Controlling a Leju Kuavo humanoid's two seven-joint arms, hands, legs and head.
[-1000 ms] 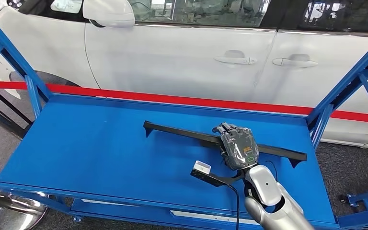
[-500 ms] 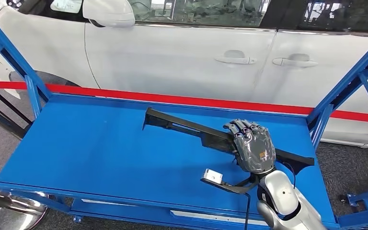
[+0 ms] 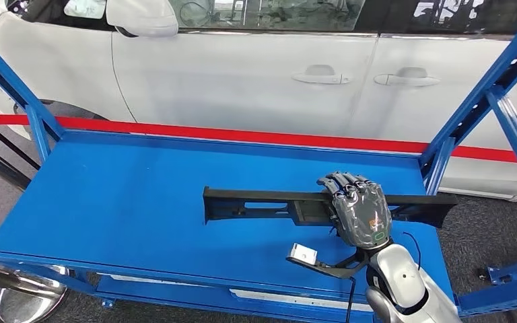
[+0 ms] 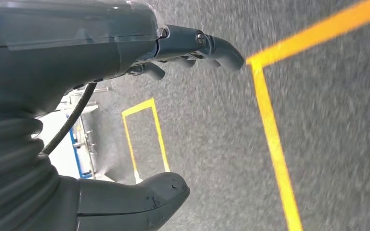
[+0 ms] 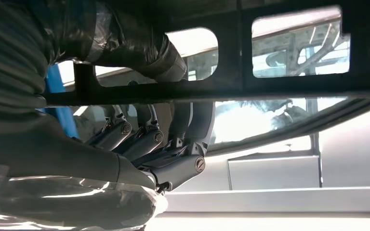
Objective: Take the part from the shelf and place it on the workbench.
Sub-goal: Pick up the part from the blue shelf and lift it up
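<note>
The part [image 3: 262, 202] is a long black bar with cut-out windows, held level above the blue shelf [image 3: 121, 202] near its right side. My right hand [image 3: 358, 211] grips it right of its middle, fingers curled over the top edge. In the right wrist view the bar [image 5: 294, 53] crosses the picture with my fingers [image 5: 173, 159] wrapped around it. My left hand [image 4: 125, 53] hangs over grey floor, its fingers apart and holding nothing.
A white car [image 3: 256, 74] stands right behind the shelf, above a red stripe [image 3: 242, 136]. Blue uprights [image 3: 485, 101] frame the shelf on the right and another [image 3: 13, 94] on the left. Yellow floor lines [image 4: 270, 130] lie under the left hand.
The right hand has lifted the bar off the shelf and swung it from slanting to level, drawing it nearer. The camera has shifted slightly as well.
</note>
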